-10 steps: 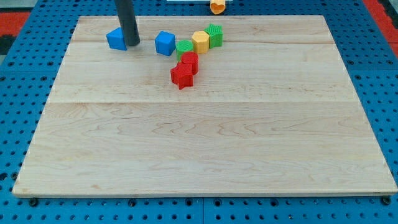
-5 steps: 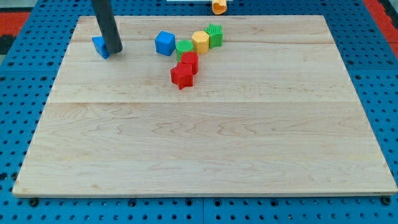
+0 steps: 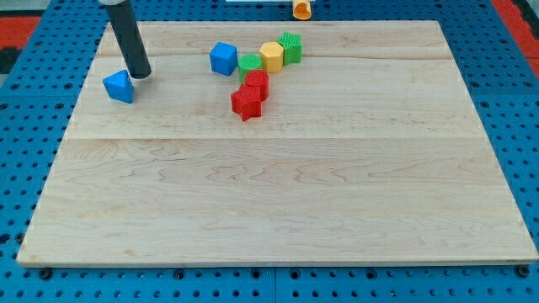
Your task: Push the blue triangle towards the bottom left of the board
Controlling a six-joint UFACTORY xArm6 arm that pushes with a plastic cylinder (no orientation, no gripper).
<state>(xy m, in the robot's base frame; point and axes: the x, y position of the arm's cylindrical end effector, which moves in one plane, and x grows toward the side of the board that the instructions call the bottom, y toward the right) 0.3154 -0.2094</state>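
My tip [image 3: 141, 74] is sitting just up-right of the blue triangle [image 3: 119, 87], touching or nearly so; the rod holds nothing. Over the last second the triangle is sliding left and down the counter [image 3: 269, 219]. Bottom-left corner is remaining far off.

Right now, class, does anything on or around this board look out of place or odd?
One thing: an orange block sits off the wooden board, past its top edge, partly cut off by the frame. The rest sit on the board; my tip is just upper right of the blue triangle.
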